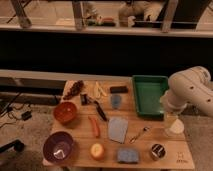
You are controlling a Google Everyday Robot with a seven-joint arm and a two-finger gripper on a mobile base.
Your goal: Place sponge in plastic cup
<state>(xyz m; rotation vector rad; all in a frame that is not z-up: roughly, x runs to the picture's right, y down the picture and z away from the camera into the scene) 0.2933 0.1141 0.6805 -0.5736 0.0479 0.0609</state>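
My gripper [171, 118] hangs at the right edge of the counter [150, 141], just below the front right corner of the green tray [149, 94] and directly over the cream-white cup [175, 127]. From this angle my own arm hides it, so I cannot tell how far open it is or whether it has hold of anything.

The sponge [127, 156] lies flat at the front edge of the counter, a little right of the middle, between the orange fruit [97, 150] and the shiny metal cup [157, 151], and well apart from my gripper. The plastic cup [116, 101] stands upright near the middle of the counter, toward the back edge, just left of the tray. The flat pale-blue sheet [118, 129] lies between cup and sponge. A purple bowl [59, 146] sits at the front left corner, with a red-orange bowl [65, 112] behind it along the left edge.
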